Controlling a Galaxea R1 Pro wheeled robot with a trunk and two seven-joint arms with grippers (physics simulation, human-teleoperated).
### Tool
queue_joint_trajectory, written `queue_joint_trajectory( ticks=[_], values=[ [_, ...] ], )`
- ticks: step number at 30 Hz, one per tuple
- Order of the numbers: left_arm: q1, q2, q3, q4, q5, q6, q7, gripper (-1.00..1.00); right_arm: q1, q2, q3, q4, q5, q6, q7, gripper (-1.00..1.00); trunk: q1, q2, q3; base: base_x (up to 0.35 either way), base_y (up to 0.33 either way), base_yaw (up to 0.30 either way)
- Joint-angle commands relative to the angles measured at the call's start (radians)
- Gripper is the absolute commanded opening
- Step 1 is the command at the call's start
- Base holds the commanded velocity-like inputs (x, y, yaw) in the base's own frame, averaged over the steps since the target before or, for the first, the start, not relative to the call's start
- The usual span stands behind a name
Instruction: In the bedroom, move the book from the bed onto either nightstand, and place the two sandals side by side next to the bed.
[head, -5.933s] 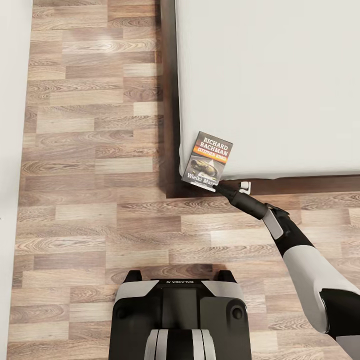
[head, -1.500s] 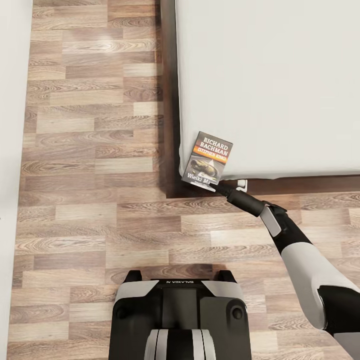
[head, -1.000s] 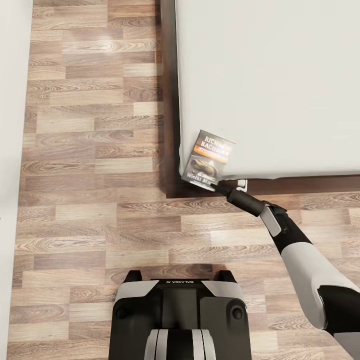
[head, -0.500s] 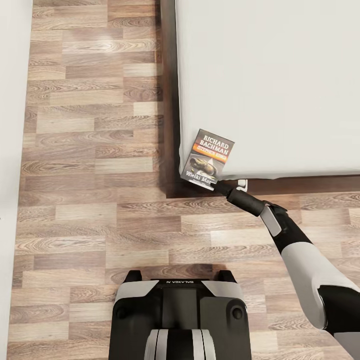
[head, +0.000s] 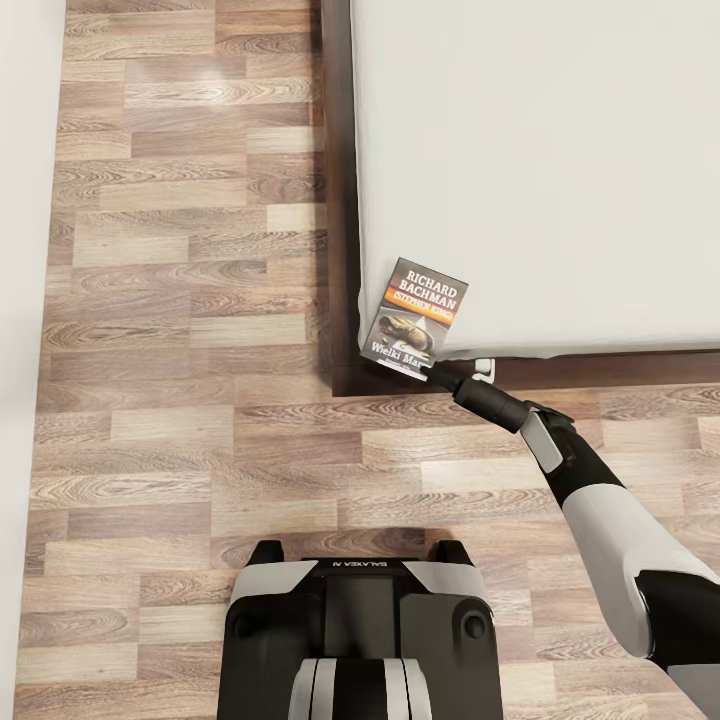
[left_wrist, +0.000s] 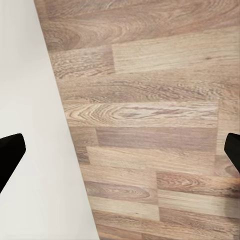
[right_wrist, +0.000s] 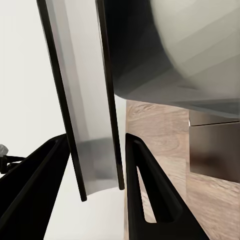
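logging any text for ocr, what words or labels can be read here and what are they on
"RICHARD BACHMAN": white letters at the top of the book cover.
"STEPHEN KING": on the book's orange band, small and only just legible.
"Wielki Mar": bottom of the cover, cut off by the right gripper.
"GALAXEA R": on the robot's base, upside down in the head view, too small to be sure.

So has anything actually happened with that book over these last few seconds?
Barely. The right gripper stayed at the book on the bed's corner. The book's far end lifted briefly a second ago, then settled almost where it was. Robot and camera did not move.
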Motion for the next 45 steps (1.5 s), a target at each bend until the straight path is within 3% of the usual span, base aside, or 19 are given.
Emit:
queue_joint_trajectory(
  ticks=[1, 7, 45],
  values=[
    [-0.001, 0.0, 0.001, 0.0, -0.009, 0.004, -0.01, 1.0, 0.0, 0.0, 0.0, 0.0, -0.006, 0.01, 0.002, -1.0, 0.0, 0.0, 0.0, 0.0, 0.0, 0.0],
    [-0.001, 0.0, 0.001, 0.0, -0.009, 0.004, -0.011, 1.0, 0.0, 0.001, 0.0, 0.0, -0.006, 0.01, 0.002, -1.0, 0.0, 0.0, 0.0, 0.0, 0.0, 0.0],
    [0.0, 0.0, 0.001, 0.0, -0.011, 0.004, -0.006, 1.0, 0.001, -0.001, 0.003, -0.001, -0.012, 0.011, 0.015, -1.0, -0.146, 0.266, 0.119, 0.0, 0.0, 0.0]
  ],
)
